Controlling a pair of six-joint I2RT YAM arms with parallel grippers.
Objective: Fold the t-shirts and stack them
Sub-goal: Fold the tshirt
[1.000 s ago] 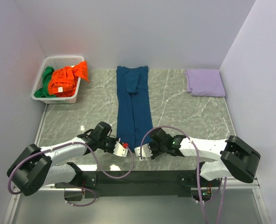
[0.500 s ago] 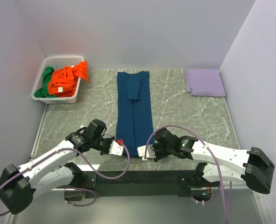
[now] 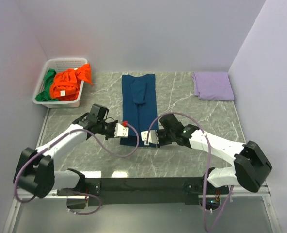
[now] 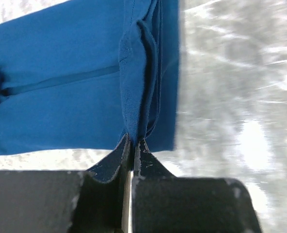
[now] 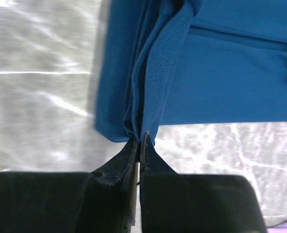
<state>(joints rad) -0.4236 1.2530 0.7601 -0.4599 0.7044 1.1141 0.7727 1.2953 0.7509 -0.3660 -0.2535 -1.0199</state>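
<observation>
1. The navy t-shirt (image 3: 138, 104) lies as a long narrow strip down the middle of the worktop (image 3: 192, 116). Its far end is near the back wall and its near end is raised off the stone.
2. The left fingers (image 4: 107, 165) are closed on the near left corner of the hem, with several layers of cloth pinched between them. The right fingers (image 5: 115, 165) are closed the same way on the near right corner.
3. We judge the cloth soft, light and limp. It will sag between the two holds, and its stacked layers may slide on one another. The stitched hem at the corners looks like the surest place to hold, with both corners kept level and the edge taut.
4. At the far left a white basket (image 3: 66, 60) holds the orange t-shirt (image 3: 68, 82) and the green t-shirt (image 3: 48, 82). A folded lilac cloth (image 3: 213, 86) lies at the far right. All are well apart from the strip.
5. Nothing lies on the strip itself. The arms' looping cables (image 3: 109, 148) hang near its near end, and we think they could brush the cloth.
</observation>
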